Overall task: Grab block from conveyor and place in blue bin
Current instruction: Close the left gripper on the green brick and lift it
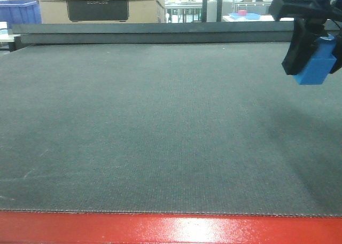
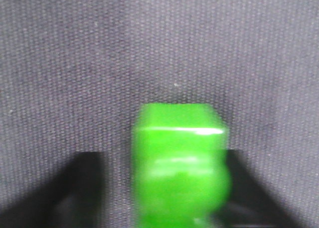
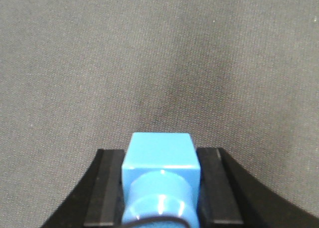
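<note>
The right gripper (image 1: pixel 315 49) clamps the block (image 1: pixel 319 62), which is tilted and held above the conveyor (image 1: pixel 149 132) at two o'clock in the front view. The left gripper (image 2: pixel 179 188) is open around a green block (image 2: pixel 177 153), with the conveyor's weave behind it. At eleven o'clock stand a blue bin (image 1: pixel 18 12) and a cardboard box (image 1: pixel 99 4). The print on its label (image 1: pixel 97 10) is too blurred to read.

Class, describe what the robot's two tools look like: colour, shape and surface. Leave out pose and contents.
Right tool: matt black, with two flat fingers, each carrying a greyer strip along its inner side. Their outer edges flare outward in a curve. In the front view it is a chunky, angular black body. Left tool: also black and two-fingered, but too blurred for detail. No markings show.
</note>
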`<action>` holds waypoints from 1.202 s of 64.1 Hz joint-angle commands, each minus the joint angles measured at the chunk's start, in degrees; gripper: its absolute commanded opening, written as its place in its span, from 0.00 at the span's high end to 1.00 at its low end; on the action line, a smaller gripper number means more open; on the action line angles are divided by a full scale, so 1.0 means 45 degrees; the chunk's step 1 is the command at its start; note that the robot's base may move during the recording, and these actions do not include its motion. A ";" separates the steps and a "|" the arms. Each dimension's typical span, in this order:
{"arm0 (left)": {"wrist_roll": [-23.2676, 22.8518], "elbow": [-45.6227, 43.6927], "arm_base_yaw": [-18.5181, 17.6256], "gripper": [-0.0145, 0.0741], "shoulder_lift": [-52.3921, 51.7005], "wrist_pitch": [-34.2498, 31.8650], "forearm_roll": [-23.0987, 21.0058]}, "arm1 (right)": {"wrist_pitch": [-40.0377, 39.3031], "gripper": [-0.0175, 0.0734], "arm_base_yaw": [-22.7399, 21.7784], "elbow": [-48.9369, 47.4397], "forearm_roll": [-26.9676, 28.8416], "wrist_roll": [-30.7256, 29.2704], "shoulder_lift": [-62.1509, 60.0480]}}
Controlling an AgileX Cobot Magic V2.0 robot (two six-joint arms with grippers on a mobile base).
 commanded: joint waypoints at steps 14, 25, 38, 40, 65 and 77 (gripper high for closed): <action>0.0003 -0.0033 -0.0117 0.96 -0.0263 0.0683 -0.0997 | -0.0435 0.98 0.0015 0.0050 -0.0179 -0.0090 -0.0152; -0.0143 -0.0033 -0.1049 0.96 -0.1207 0.0742 -0.1146 | -0.0833 0.98 -0.0066 0.0050 -0.0733 -0.0090 -0.0152; -0.0205 -0.0033 -0.2414 0.96 -0.2878 0.0493 -0.1194 | -0.0636 0.98 -0.0991 0.0050 -0.0760 -0.0090 -0.0174; -0.0390 -0.0033 -0.2611 0.96 -0.3213 0.0487 -0.1194 | -0.0515 0.98 -0.1256 0.0050 -0.0760 -0.0090 -0.0202; -0.1142 0.1413 -0.3594 0.96 -0.7096 -0.1095 -0.1194 | -0.1512 0.98 -0.2188 0.3243 -0.1135 -0.0090 -0.2707; -0.1142 0.1944 -0.3594 0.96 -0.8806 -0.1507 -0.1194 | -0.1435 0.98 -0.2188 0.4096 -0.1248 -0.0090 -0.5071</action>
